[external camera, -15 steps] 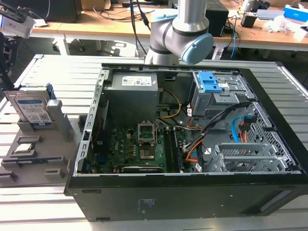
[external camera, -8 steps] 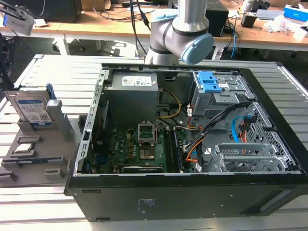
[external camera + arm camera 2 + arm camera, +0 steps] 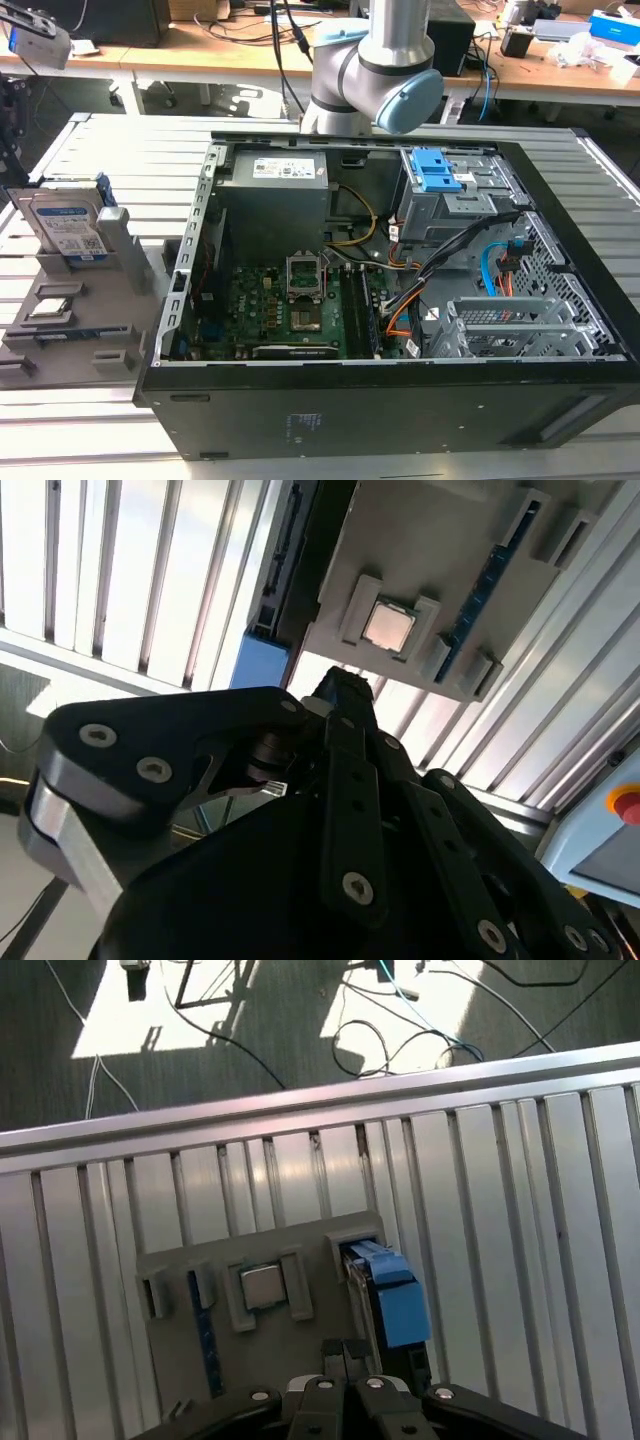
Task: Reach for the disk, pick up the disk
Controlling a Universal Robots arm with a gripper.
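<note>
The disk (image 3: 66,225) stands on edge in a slot of the grey holder (image 3: 120,300) at the exterior view's left, its white-and-blue label facing outward and a blue bracket around it. In the first wrist view I see the disk (image 3: 388,1295) edge-on from above, with my gripper (image 3: 343,1352) well above the holder and its fingers pressed together, holding nothing. The second wrist view shows the gripper (image 3: 340,690) as a black linkage, with the disk's blue bracket (image 3: 262,660) just past its tip. The arm's base and shoulder stand behind the computer case.
A small square processor chip (image 3: 262,1287) lies in a pocket of the holder beside the disk. An open computer case (image 3: 380,300) with motherboard and cables takes up the middle of the slatted metal table (image 3: 130,150). Desks and floor cables lie beyond.
</note>
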